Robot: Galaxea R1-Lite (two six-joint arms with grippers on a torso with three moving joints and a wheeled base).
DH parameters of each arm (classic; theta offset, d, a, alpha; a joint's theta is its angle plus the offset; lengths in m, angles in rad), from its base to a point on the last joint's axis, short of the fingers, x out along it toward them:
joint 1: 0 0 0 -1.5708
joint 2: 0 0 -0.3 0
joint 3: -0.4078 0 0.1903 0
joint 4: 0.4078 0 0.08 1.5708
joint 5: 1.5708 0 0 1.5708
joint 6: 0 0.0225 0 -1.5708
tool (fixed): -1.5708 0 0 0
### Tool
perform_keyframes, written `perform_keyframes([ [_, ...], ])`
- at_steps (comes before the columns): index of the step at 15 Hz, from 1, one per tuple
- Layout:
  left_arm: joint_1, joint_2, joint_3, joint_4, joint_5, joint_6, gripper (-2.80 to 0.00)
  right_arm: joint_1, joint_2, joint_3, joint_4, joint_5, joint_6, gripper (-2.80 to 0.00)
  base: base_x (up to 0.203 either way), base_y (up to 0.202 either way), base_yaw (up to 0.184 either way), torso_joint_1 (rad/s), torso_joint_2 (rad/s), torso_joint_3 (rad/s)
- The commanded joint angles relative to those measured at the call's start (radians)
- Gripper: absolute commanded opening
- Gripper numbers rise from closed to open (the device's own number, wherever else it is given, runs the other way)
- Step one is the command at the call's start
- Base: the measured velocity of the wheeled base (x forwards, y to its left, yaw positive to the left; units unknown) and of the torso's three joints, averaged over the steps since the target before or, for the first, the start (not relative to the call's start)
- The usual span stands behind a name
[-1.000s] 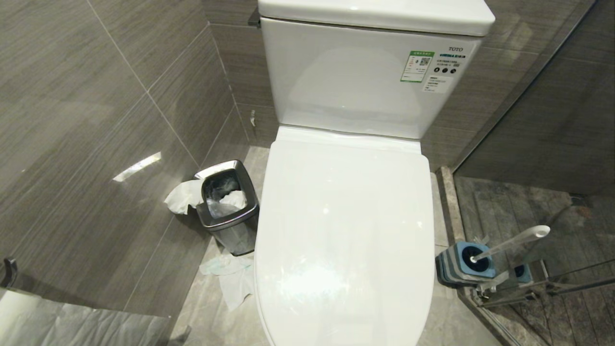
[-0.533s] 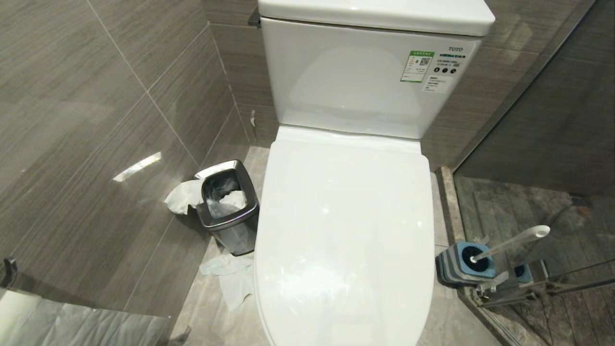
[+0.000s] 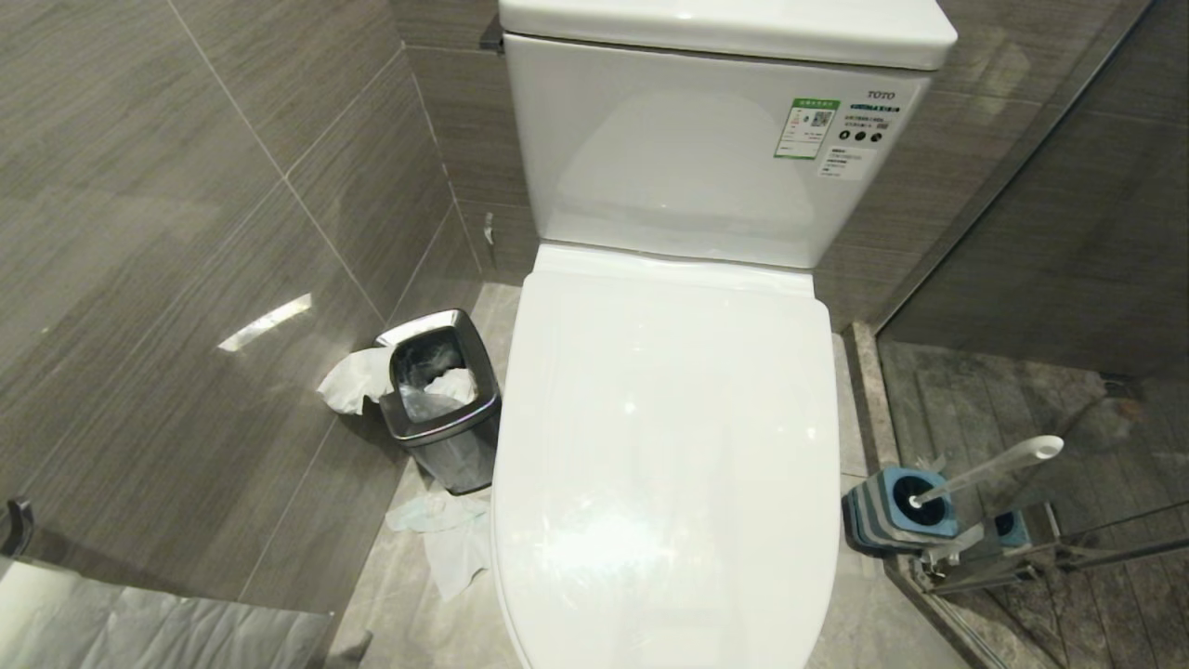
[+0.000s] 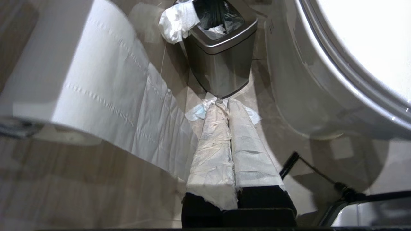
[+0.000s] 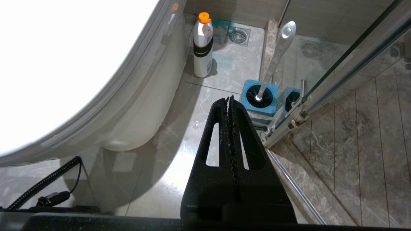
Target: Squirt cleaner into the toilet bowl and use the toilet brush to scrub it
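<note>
The toilet bowl [image 3: 664, 446] sits lid-down. Right of it the toilet brush [image 5: 275, 57] stands in its blue holder [image 5: 259, 102] by the glass door; I'd judge it light and stiff, best gripped mid-handle. Both the left claw [image 4: 224, 106] and right claw [image 5: 230, 102] are closed and empty, low beside the toilet.

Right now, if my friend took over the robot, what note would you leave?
Left gripper: shut, empty, low beside the waste bin.
Right gripper: shut, empty, pointing at the toilet brush, which stands in its holder.
Cleaner bottle: on the floor beside the toilet bowl, whose lid is down.
Done: nothing.
Left: lift lid, squirt, scrub.
</note>
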Motion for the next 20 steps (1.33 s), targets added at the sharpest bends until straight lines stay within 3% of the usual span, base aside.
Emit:
perform_keyframes([
  [1,0.0,0.0,0.003,-0.001,-0.006,0.032,-2.8,0.0,0.002,0.0,-0.001,0.0,0.0,-2.8,0.0,0.0,0.0,0.0,0.0,0.0],
  [5,0.0,0.0,0.003,-0.003,0.009,-0.065,-2.8,0.0,0.002,0.0,0.0,0.006,-0.007,-2.8,0.0,0.0,0.0,0.0,0.0,0.0],
  [9,0.0,0.0,0.003,-0.003,0.008,-0.06,-2.8,-0.001,0.0,0.0,0.009,0.037,-0.094,-2.8,0.0,0.0,0.0,0.0,0.0,0.0],
  [14,0.0,0.0,0.003,-0.003,0.009,-0.068,-2.8,0.0,0.002,0.0,0.008,0.014,0.018,-2.8,0.0,0.0,0.0,0.0,0.0,0.0],
  [20,0.0,0.0,0.003,-0.003,0.009,-0.069,-2.8,-0.001,0.002,0.0,0.007,0.012,0.019,-2.8,0.0,0.0,0.0,0.0,0.0,0.0],
])
